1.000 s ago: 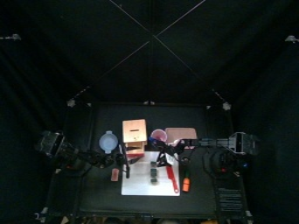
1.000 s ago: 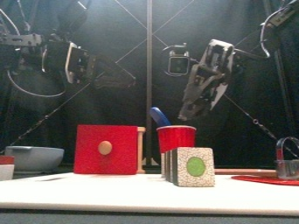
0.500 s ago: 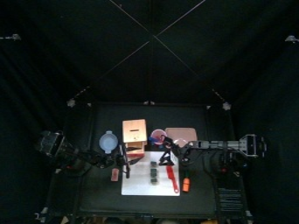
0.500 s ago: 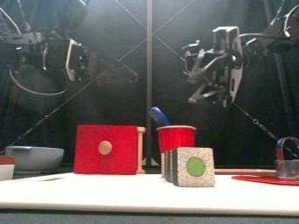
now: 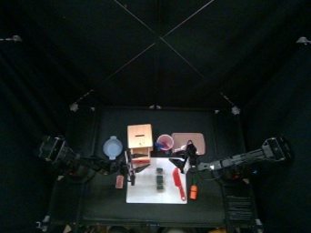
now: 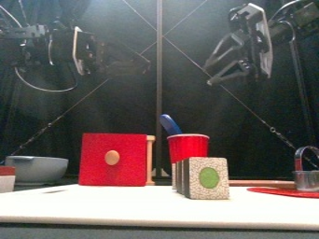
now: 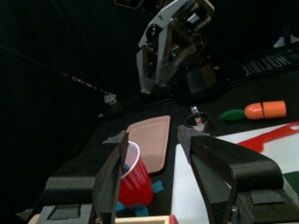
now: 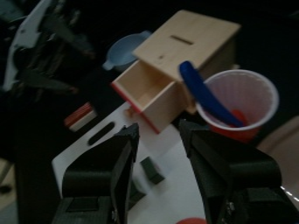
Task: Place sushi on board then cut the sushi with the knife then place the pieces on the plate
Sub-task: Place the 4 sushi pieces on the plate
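From above, your sushi roll lies dark on the white board, at six o'clock from the red cup. Front on, you see green blocks and a pale end with a green centre. Wrist views show the left fingers apart and the right fingers apart.

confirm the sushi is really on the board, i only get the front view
observer: yes, the top view shows the sushi lying near the middle of the white board.
operator: anything beside it
observer: a long red thing, maybe the red knife, lies to its right, at the board's right edge.
operator: right jaws free
observer: the right wrist view shows the right gripper with its jaws open and nothing between them.
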Robot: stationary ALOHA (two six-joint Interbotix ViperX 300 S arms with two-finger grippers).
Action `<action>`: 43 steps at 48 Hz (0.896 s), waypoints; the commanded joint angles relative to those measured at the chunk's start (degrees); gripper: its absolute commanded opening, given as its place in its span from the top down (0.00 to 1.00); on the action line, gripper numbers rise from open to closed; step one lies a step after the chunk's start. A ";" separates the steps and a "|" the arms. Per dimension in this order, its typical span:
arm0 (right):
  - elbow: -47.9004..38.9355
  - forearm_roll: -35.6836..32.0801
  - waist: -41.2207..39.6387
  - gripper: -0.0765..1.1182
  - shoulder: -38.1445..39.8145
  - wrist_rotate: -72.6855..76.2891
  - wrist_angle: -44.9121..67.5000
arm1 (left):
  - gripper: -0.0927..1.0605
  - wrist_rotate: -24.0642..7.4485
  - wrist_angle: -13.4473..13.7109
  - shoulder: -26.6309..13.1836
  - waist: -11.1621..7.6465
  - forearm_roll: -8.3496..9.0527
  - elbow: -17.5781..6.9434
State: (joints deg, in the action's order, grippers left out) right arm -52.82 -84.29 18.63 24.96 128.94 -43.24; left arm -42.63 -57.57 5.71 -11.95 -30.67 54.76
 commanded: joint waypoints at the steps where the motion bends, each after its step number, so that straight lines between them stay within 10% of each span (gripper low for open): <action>1: 0.53 0.53 0.97 0.27 -0.79 -2.46 1.23 | 0.18 -0.09 -0.18 0.88 0.00 0.09 -1.05; 14: 4.92 12.48 -8.96 0.27 -2.37 -24.26 27.86 | 0.18 0.00 0.00 0.88 0.00 0.00 -0.97; 30: 13.89 47.64 -10.37 0.27 -2.29 -68.64 7.82 | 0.18 -0.09 0.00 0.88 0.18 0.09 -0.44; 43: 15.56 60.21 -11.87 0.27 -7.65 -82.35 5.27 | 0.18 0.00 0.00 0.88 0.18 0.00 0.09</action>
State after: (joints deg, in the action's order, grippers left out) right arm -39.38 -27.07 7.73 18.02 47.55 -35.33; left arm -42.63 -57.39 5.71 -11.95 -30.85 55.46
